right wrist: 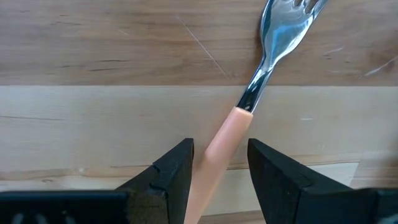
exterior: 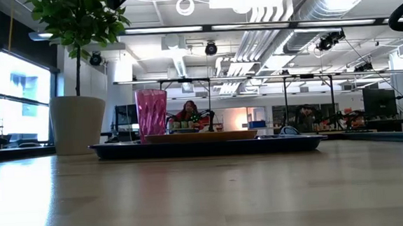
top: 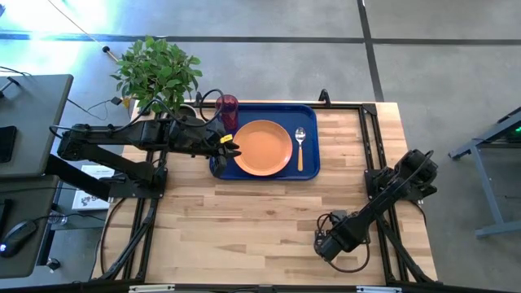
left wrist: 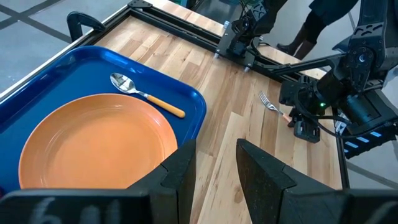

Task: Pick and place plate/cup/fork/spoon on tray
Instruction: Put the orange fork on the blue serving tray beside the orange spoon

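The dark blue tray (top: 313,167) lies at the table's far middle. On it are the orange plate (top: 262,147), the spoon (top: 299,146) to the plate's right, and the dark red cup (top: 227,106) in the far left corner. The fork (right wrist: 273,43) lies flat on the bare wood near the table's near right. My right gripper (right wrist: 221,165) is low over it, open, with one finger on either side of the orange handle (right wrist: 227,134). My left gripper (top: 230,149) is open and empty above the tray's left edge, beside the plate (left wrist: 93,143). My right gripper's fingers (right wrist: 180,165) stand close on either side of the fork's handle, toward its free end, coming from above along the handle. I cannot tell whether they touch it. The fork lies flat on the table.
A white plant pot (exterior: 78,124) with a leafy plant (top: 159,73) stands at the table's far left, close to the left of the cup (exterior: 152,114). Bare wood lies between the tray (left wrist: 193,106) and the fork (left wrist: 268,101). People show in the room beyond.
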